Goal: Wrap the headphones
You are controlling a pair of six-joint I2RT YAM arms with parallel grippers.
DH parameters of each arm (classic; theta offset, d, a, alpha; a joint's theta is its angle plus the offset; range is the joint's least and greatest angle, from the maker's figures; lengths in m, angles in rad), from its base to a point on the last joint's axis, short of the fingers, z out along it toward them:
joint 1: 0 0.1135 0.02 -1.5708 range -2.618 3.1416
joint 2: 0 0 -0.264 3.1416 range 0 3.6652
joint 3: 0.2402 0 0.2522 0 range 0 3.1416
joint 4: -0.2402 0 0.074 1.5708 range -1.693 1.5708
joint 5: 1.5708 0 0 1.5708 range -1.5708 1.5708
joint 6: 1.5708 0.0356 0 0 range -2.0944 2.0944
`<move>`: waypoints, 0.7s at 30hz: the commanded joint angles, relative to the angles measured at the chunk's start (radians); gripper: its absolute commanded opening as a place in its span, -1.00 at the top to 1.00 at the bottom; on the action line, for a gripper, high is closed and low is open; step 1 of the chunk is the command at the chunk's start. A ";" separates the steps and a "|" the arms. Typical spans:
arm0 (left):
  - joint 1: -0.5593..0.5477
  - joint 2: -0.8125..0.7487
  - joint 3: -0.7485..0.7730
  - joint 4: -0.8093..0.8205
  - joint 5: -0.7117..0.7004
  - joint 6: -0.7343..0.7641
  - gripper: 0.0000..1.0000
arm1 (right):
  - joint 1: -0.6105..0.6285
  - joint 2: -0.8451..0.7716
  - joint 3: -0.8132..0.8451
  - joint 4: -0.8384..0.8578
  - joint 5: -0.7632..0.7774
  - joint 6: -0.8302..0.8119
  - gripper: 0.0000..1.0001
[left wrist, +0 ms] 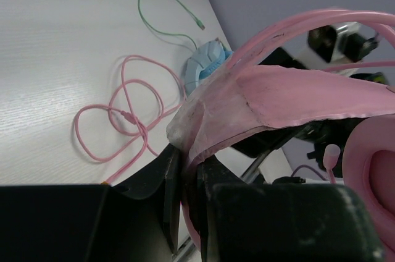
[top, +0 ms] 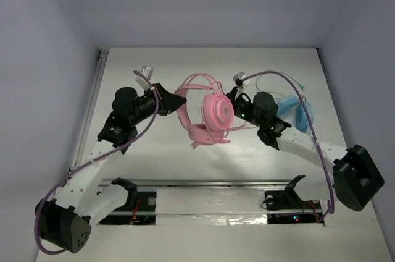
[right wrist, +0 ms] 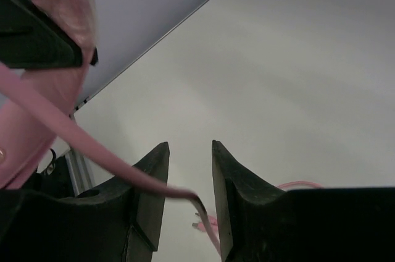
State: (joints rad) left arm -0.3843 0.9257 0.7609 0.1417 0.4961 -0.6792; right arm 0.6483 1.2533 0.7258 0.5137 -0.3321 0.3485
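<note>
The pink headphones [top: 213, 114] hang above the table's middle, on their side. My left gripper [top: 177, 102] is shut on their wide pink inner headband [left wrist: 271, 98]; in the left wrist view the jaws [left wrist: 188, 169] pinch the band near its middle. The thin pink cable [left wrist: 123, 114] lies in loose loops on the table below. My right gripper [top: 232, 105] is right beside the upper ear cup. In the right wrist view its jaws [right wrist: 190, 151] stand apart, and a strand of the pink cable [right wrist: 92, 149] crosses the left finger and drops through the gap, unclamped.
The light blue headphones [top: 293, 110] lie at the right behind my right arm, with their green cable [top: 271, 80] curling toward the back. They also show in the left wrist view [left wrist: 207, 67]. A metal rail [top: 203, 183] runs along the near edge.
</note>
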 commanded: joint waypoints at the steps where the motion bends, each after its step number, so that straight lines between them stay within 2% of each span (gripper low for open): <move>1: 0.010 -0.033 0.097 0.065 0.000 -0.068 1.00 | -0.004 0.029 -0.037 0.195 -0.065 0.056 0.20; 7: 0.019 -0.021 0.167 0.016 -0.053 -0.069 1.00 | -0.004 0.107 -0.140 0.371 -0.067 0.133 0.19; 11: 0.028 -0.008 0.182 0.076 -0.059 -0.123 1.00 | -0.004 0.182 -0.163 0.495 -0.090 0.179 0.18; 21: 0.038 0.024 0.241 0.194 -0.071 -0.226 1.00 | -0.004 0.259 -0.194 0.591 -0.076 0.208 0.16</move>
State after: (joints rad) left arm -0.3515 0.9627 0.9161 0.1669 0.4297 -0.8028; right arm 0.6483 1.4902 0.5198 0.9810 -0.4007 0.5453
